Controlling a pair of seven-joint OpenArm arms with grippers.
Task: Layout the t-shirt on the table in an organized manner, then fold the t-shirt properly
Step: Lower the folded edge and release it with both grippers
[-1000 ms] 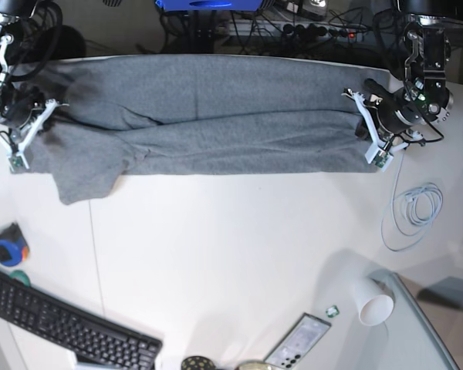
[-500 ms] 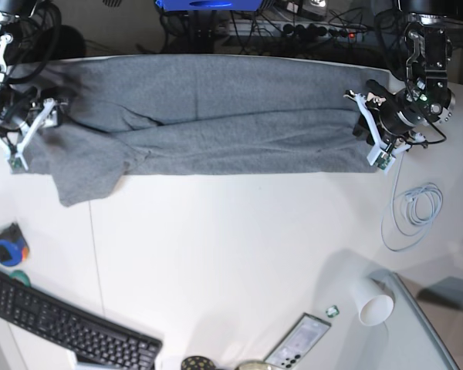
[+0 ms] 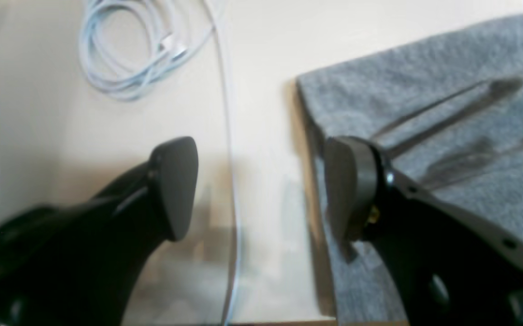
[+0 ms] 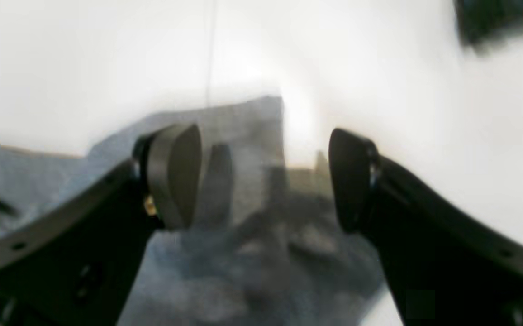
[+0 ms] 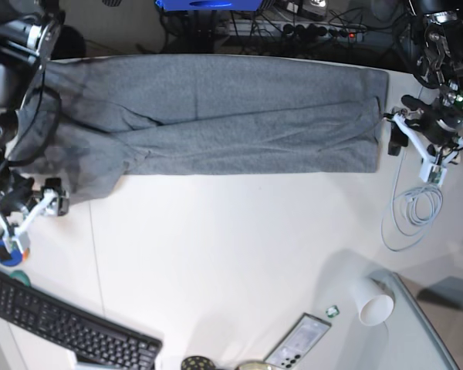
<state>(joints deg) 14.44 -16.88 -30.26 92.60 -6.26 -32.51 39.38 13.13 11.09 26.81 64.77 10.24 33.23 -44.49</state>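
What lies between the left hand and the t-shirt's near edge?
In the base view, only bare table separates the left hand from the t-shirt; the white cable lies below the hand.

Your white table (image 5: pixel 239 254) carries the grey t-shirt (image 5: pixel 216 116) stretched across 12 o'clock, a coiled cable (image 5: pixel 413 212) at 3, a paper cup (image 5: pixel 373 302) and phone (image 5: pixel 297 343) near 5, and a keyboard (image 5: pixel 62 327) at 7.
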